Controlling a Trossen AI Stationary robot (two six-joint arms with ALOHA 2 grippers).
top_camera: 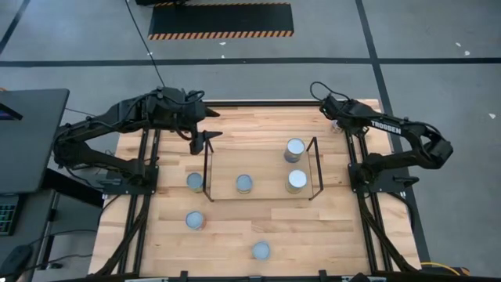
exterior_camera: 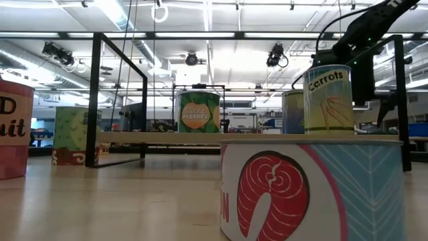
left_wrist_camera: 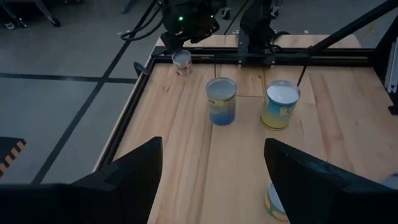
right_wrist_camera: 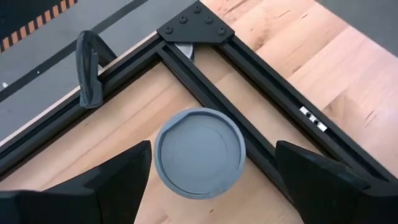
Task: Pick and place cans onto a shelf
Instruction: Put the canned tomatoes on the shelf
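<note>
Cans [top_camera: 294, 150]: 3 on shelf [top_camera: 264, 190]; both arms' fingers [right_wrist_camera: 118, 180] spread wide, holding nothing.

cans [top_camera: 295, 150]: 7 | shelf [top_camera: 262, 192]: 1 | arms: 2

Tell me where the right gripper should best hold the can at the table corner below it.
Probably from straight above: the can stands upright, its round grey top showing between the right gripper's open fingers. Close them on opposite sides of its wall, avoiding the black frame beside it.
</note>
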